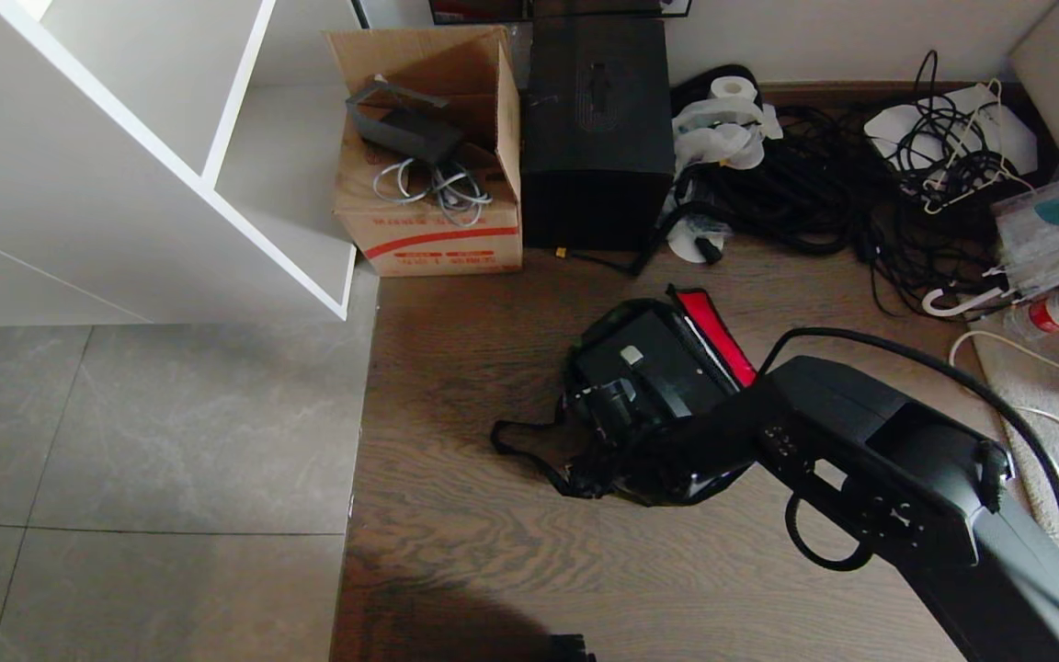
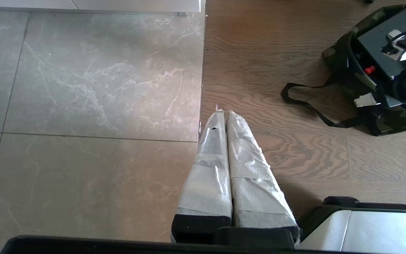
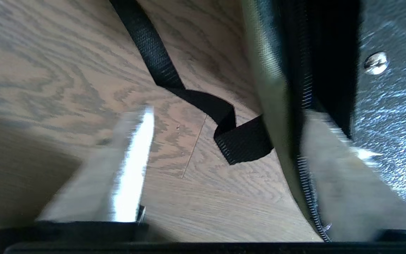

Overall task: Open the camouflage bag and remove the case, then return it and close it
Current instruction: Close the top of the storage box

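Note:
The camouflage bag (image 1: pixel 582 360) lies open on the wooden floor, its red inner panel (image 1: pixel 718 336) folded back. Inside it sits the black case (image 1: pixel 667 363), handle up. My right gripper (image 1: pixel 631 455) reaches down at the bag's near side. In the right wrist view this gripper (image 3: pixel 231 113) is open and straddles the bag's wall (image 3: pixel 270 88): one finger (image 3: pixel 129 165) is outside over the floor, the other finger (image 3: pixel 337 176) is inside, between the zipper edge and the case (image 3: pixel 389 106). The left gripper (image 2: pixel 223 113) is shut and parked high over the floor, away from the bag (image 2: pixel 344 60).
A black strap (image 3: pixel 189 95) trails from the bag across the floor. Behind the bag stand a cardboard box (image 1: pixel 433 156) and a tall black box (image 1: pixel 596 129). Tangled cables (image 1: pixel 860 193) fill the back right. A white shelf unit (image 1: pixel 171 156) stands at the left.

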You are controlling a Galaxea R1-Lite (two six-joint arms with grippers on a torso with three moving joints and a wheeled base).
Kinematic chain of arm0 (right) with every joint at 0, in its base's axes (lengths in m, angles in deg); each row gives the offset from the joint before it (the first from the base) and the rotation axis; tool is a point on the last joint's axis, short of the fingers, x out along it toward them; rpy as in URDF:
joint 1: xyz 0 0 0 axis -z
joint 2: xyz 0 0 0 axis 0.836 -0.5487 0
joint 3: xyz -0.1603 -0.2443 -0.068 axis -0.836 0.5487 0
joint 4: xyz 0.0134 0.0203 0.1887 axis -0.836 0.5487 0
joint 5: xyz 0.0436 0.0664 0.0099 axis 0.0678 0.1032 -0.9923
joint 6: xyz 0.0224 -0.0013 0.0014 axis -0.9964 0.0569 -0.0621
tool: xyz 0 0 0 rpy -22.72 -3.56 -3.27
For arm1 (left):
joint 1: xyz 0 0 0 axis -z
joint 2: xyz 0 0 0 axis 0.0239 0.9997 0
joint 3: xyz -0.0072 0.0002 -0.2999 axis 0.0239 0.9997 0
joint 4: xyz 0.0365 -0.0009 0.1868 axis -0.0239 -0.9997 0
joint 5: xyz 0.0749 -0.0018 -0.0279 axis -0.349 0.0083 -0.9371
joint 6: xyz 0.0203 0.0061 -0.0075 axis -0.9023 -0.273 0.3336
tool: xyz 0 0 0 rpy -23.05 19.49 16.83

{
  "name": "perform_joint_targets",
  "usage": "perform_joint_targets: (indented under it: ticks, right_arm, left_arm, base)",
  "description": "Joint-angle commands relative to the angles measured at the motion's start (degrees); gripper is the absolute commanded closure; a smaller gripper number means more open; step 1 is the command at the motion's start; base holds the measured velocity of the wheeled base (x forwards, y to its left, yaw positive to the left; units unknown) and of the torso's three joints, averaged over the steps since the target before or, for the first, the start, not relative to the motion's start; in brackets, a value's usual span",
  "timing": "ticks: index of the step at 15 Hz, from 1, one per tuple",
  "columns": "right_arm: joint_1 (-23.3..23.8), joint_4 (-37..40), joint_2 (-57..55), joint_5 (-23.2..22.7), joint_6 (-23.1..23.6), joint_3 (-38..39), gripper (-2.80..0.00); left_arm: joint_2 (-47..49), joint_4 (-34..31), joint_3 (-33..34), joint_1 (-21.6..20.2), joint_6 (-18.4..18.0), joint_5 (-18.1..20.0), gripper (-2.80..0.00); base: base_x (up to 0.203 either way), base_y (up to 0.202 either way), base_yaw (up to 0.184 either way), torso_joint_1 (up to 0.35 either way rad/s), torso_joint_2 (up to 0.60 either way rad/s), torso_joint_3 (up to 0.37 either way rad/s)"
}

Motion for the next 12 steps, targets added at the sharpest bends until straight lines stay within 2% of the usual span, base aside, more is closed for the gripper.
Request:
perform_joint_targets:
  ticks: [1, 6, 12]
  right_arm:
    - [-0.02, -0.01, -0.07, 0.09, -0.03, -0.51, 0.0]
    - [-0.02, 0.8, -0.82, -0.07, -0.25, -4.14, 0.0]
    - [-1.38, 1.11, -0.73, 0.0, -3.27, -7.78, 0.0]
  left_arm:
    - [0.0, -0.06, -0.01, 0.0, -0.03, -0.06, 0.0]
    - [0.0, -0.05, -0.01, 0.0, -0.03, 0.02, 0.0]
    - [0.0, -0.06, 0.07, 0.0, -0.03, -0.06, 0.0]
  base:
    - [0.0, 0.0, 0.0, 0.0, 0.0, 0.0]
    - [0.0, 0.0, 0.0, 0.0, 0.0, 0.0]
    - [0.0, 0.0, 0.0, 0.0, 0.0, 0.0]
